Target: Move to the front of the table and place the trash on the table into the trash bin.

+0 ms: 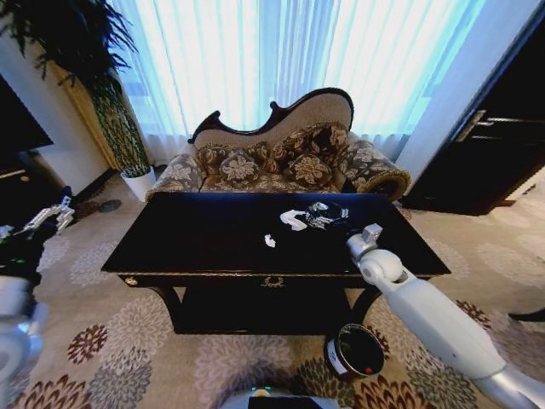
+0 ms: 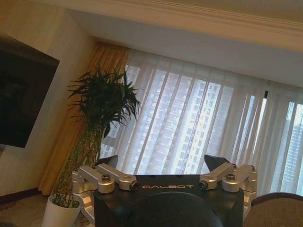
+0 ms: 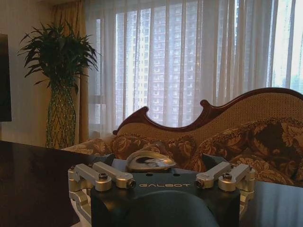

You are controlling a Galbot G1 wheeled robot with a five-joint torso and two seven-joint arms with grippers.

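The glossy black table [image 1: 196,239] stands straight ahead, and its top fills the low part of the right wrist view [image 3: 33,179]. White paper scraps [image 1: 292,220] lie right of its centre, a smaller scrap [image 1: 269,241] nearer me. My right gripper [image 1: 322,215] reaches over the tabletop beside them. Up close, that right gripper [image 3: 162,160] is open, and a shiny clear-dark piece of trash [image 3: 150,161] sits between its spread fingers. The round dark trash bin [image 1: 353,351] stands on the carpet by the table's front right leg. My left gripper [image 1: 51,217] [image 2: 163,163] hangs open, off to the table's left.
A patterned sofa [image 1: 281,162] stands close behind the table. A tall potted plant [image 1: 106,111] is at the back left, and a dark door [image 1: 485,153] at the right. Flowered carpet [image 1: 128,341] lies open in front of the table.
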